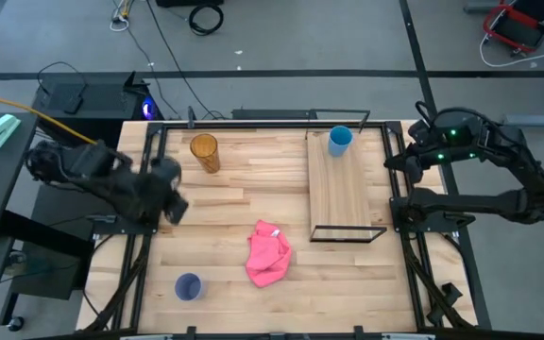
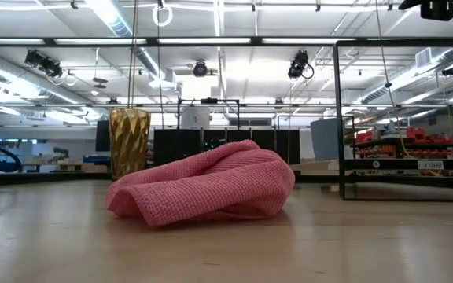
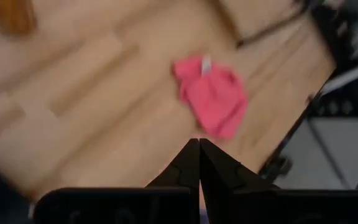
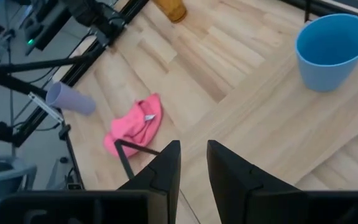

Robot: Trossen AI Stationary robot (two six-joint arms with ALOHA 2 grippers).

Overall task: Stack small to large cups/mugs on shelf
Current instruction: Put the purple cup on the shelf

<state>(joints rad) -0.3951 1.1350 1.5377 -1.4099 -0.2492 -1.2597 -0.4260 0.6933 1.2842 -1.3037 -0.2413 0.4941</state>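
The amber cup [image 1: 204, 151] stands upright on the table at the far left, also seen in the low view [image 2: 129, 141]. The light blue cup [image 1: 339, 140] stands on the far end of the shelf [image 1: 340, 194]; the right wrist view shows it upright, mouth up [image 4: 334, 48]. The lavender cup [image 1: 188, 286] sits near the table's front left. My left gripper [image 1: 174, 206] hangs shut over the table's left side, above all of them [image 3: 199, 152]. My right gripper [image 1: 402, 162] waits open at the table's right edge, beside the shelf [image 4: 193, 158].
A crumpled pink cloth [image 1: 268, 253] lies between the lavender cup and the shelf's near end, and fills the middle of the low view [image 2: 203, 189]. The shelf's black frame [image 1: 348, 233] stands up at its near end. Black rails run along the table's left and right sides.
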